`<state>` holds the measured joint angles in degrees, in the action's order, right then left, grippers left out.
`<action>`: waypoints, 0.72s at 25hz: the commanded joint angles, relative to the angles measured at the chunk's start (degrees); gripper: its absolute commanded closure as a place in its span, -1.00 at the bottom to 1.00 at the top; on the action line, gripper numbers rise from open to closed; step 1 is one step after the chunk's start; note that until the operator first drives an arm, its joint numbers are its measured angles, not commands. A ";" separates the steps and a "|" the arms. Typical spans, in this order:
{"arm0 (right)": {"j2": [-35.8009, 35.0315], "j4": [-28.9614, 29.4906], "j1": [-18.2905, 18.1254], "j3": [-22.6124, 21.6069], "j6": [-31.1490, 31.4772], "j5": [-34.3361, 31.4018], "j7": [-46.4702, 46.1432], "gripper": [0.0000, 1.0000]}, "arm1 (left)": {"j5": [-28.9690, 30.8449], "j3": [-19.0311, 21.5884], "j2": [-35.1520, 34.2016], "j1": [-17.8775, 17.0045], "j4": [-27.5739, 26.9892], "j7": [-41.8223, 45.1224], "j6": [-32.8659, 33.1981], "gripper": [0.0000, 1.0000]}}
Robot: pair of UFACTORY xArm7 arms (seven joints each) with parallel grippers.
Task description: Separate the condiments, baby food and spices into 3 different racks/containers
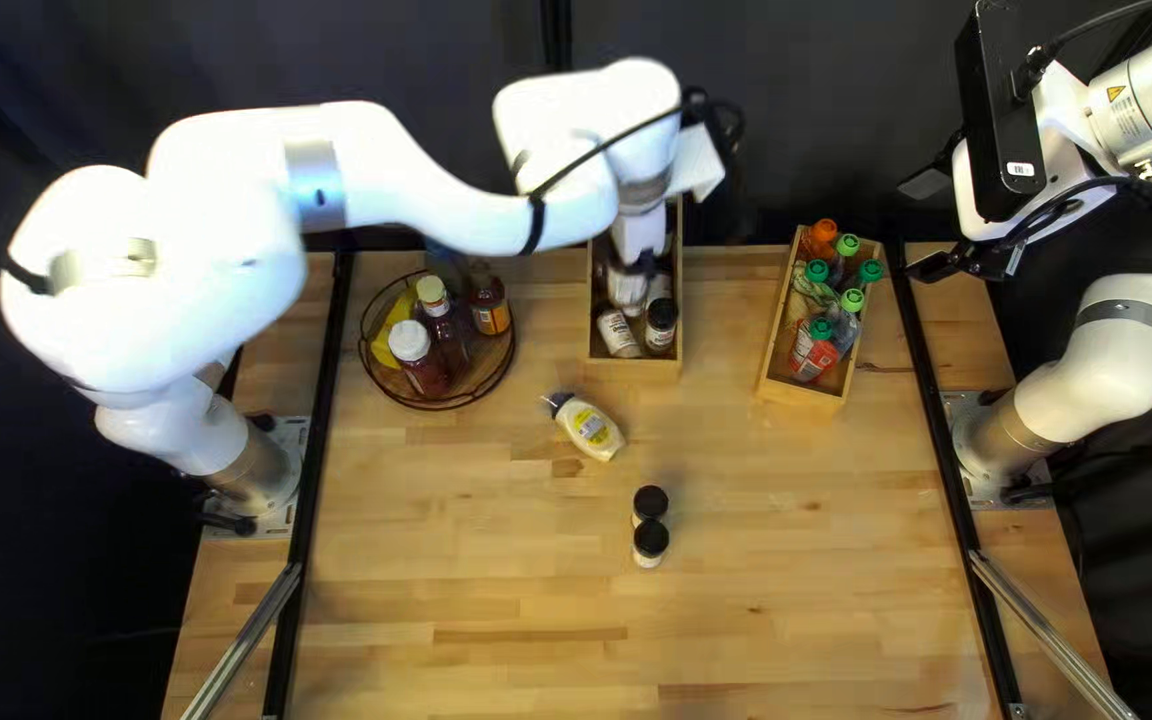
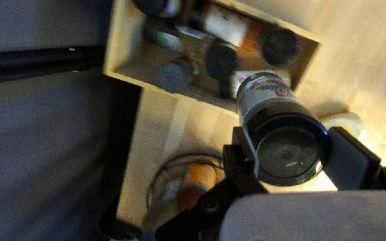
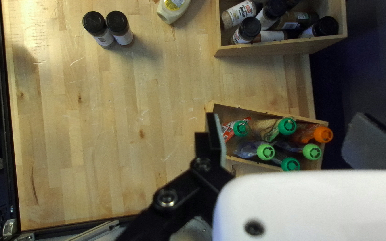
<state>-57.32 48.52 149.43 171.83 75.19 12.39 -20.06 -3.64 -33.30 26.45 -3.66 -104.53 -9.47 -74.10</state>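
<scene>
My left gripper (image 1: 635, 254) is over the middle wooden box (image 1: 635, 364) in the top left view. In the left wrist view, the left gripper (image 2: 293, 149) is shut on a black-lidded spice jar (image 2: 287, 149), beside the box's edge. More spice jars (image 2: 280, 46) lie and stand inside that box. Two black-capped jars (image 1: 651, 544) stand on the table, and a pale squeeze bottle (image 1: 591, 428) lies near them. My right gripper (image 1: 926, 224) is raised at the far right; in the right wrist view, the right gripper (image 3: 287, 140) is open, holding nothing.
A round wire basket (image 1: 436, 404) with sauce bottles (image 1: 443, 324) stands left of the middle box. Right of that box, a wooden box (image 1: 799, 392) holds pouches with green and orange caps (image 3: 287, 126). My left arm (image 1: 456, 200) stretches across the table's far side.
</scene>
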 commanded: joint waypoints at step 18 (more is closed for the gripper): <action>0.00 0.00 0.00 0.00 0.00 0.00 0.00 -1.00 | 3.94 -3.34 -0.73 -0.64 11.14 2.90 16.57 1.00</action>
<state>-57.32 48.52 149.43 171.83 75.19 12.39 -20.06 -0.49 -36.20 26.20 -3.58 -94.88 -7.54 -59.03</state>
